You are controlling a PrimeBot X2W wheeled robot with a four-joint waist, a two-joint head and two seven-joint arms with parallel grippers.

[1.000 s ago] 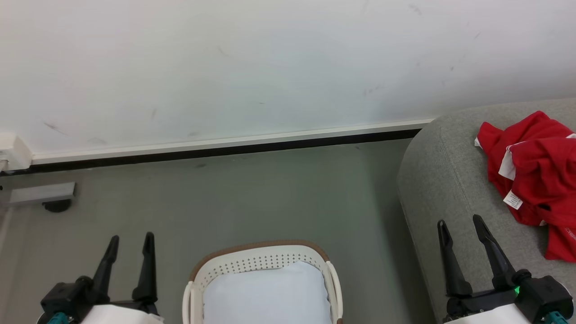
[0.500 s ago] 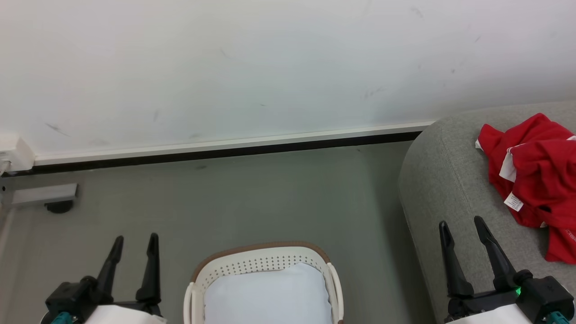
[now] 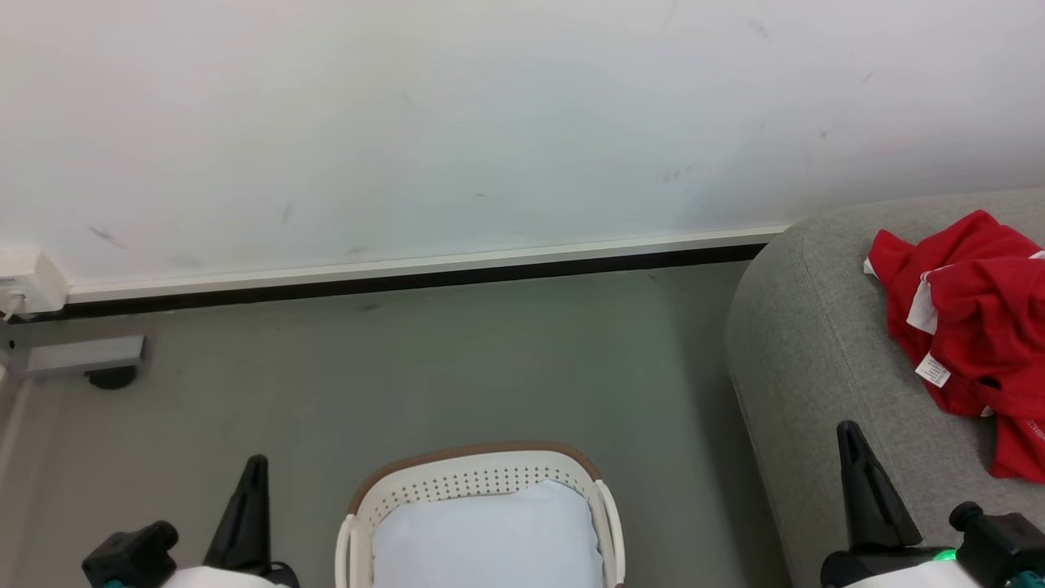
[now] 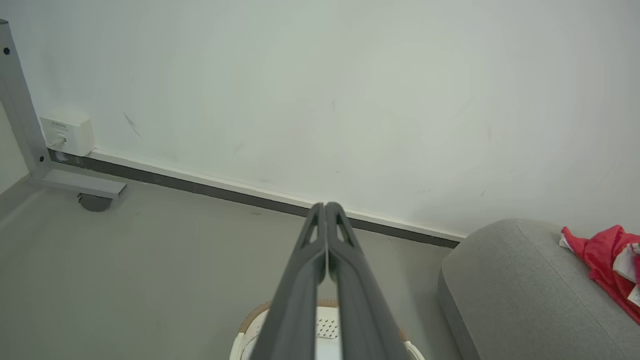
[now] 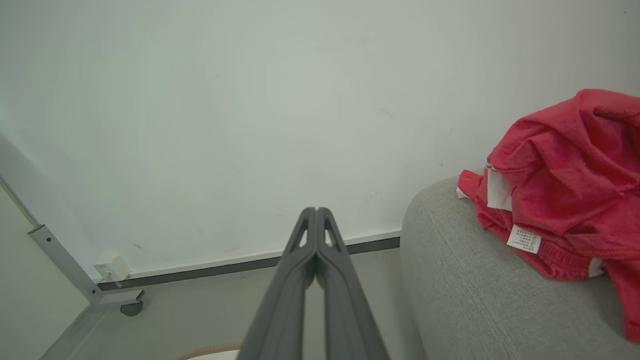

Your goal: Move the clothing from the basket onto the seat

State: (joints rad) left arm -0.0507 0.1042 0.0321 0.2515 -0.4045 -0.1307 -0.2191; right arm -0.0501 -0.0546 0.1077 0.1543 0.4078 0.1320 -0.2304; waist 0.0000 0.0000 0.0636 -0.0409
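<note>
**Colleague:** What is hard to make out from your station?

**Operator:** Several things. In the head view the basket is cut by the bottom edge. I see only its far brown rim, a part of the perforated wall and the pale liner inside. The near half is hidden from me. The clothing is cut by the right edge, so I cannot see its full shape. A small white label on it is visible, but its print is too small to read. The bodies of both tools are also cut off at the bottom.

**Colleague:** How do the tools stand?

**Operator:** The left tool has its two fingers pressed together with nothing between them. In its wrist view they meet in one line. The right tool is the same, fingers pressed together and holding nothing.

**Colleague:** And where is the clothing?

**Operator:** The red clothing lies in a crumpled heap on the seat, near its rounded end. In the head view it is up and to the right of the right tool, near but apart from it. The basket stands on the floor between my two tools, with a strip of floor between it and the seat. The left tool is on the other side of the basket, well apart from the clothing.
</note>
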